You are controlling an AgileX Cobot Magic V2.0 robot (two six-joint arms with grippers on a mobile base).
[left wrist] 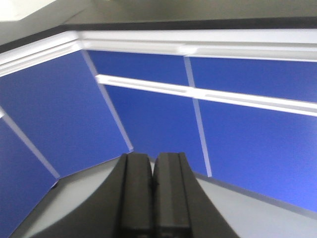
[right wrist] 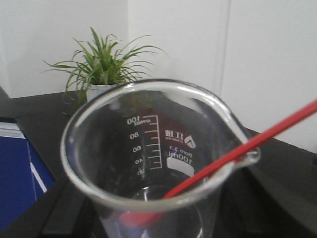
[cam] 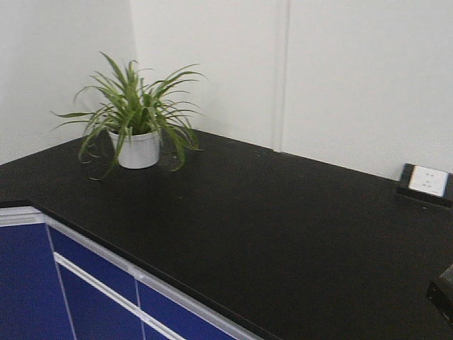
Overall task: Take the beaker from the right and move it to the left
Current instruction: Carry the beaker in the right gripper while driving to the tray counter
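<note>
Sitting seemingly inside right gripper [right wrist: 153,225]: beaker [right wrist: 148,148].

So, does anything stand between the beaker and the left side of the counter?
Nothing visible blocks the beaker. The counter is bare across its middle; only the potted plant stands far left, by the wall.

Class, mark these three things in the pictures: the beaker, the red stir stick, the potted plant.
beaker [right wrist: 148,144], right wrist view, on its printed scale.
red stir stick [right wrist: 277,129], right wrist view, on its shaft.
potted plant [cam: 138,150], front view, on its white pot.
</note>
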